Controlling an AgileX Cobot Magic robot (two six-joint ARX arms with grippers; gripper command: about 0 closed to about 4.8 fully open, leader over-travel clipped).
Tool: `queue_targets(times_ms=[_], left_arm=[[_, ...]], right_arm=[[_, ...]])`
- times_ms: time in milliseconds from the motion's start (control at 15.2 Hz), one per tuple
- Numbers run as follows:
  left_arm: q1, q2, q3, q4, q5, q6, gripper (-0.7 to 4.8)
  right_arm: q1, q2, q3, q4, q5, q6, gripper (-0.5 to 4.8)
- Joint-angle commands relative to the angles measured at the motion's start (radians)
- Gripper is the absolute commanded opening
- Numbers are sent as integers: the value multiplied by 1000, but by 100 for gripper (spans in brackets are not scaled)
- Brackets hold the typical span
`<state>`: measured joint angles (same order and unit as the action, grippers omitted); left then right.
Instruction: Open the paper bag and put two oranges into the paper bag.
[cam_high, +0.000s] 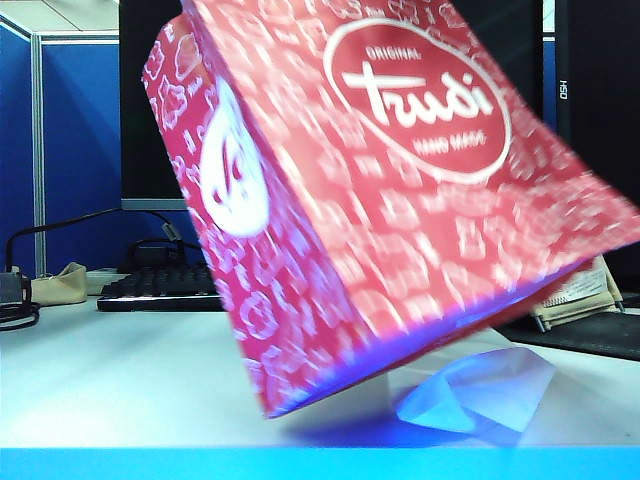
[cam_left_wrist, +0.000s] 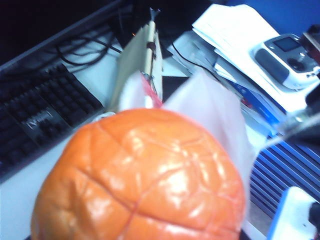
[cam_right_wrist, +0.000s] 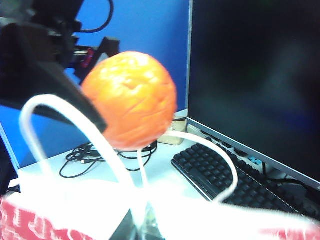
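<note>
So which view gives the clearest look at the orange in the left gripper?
The left wrist view: the orange fills the frame, its wrinkled glossy skin sharp. The right wrist view shows it whole but farther off, held above the paper bag's white handles. The exterior view shows only the tilted bag, no orange.

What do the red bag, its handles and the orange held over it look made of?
The paper bag looks like stiff printed paper, with crisp folded edges. Its cord handles look like smooth white cord. The orange is glossy and faceted, perhaps plastic rather than real fruit. The left claw holding it is hidden.
</note>
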<state>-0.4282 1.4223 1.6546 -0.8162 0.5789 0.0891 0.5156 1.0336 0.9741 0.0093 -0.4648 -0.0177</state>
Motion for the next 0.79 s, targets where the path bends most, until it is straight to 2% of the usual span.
queue_targets(times_ms=[66, 132, 792], left_arm=[[0, 8, 3, -15, 101, -4, -5], [0, 27, 3, -15, 146, -16, -5], [-27, 121, 2, -39, 194, -14, -5]], right_arm=[[7, -3, 14, 42, 25, 13, -6], [10, -2, 14, 61, 26, 18, -6], [11, -2, 21, 99, 67, 22, -6]])
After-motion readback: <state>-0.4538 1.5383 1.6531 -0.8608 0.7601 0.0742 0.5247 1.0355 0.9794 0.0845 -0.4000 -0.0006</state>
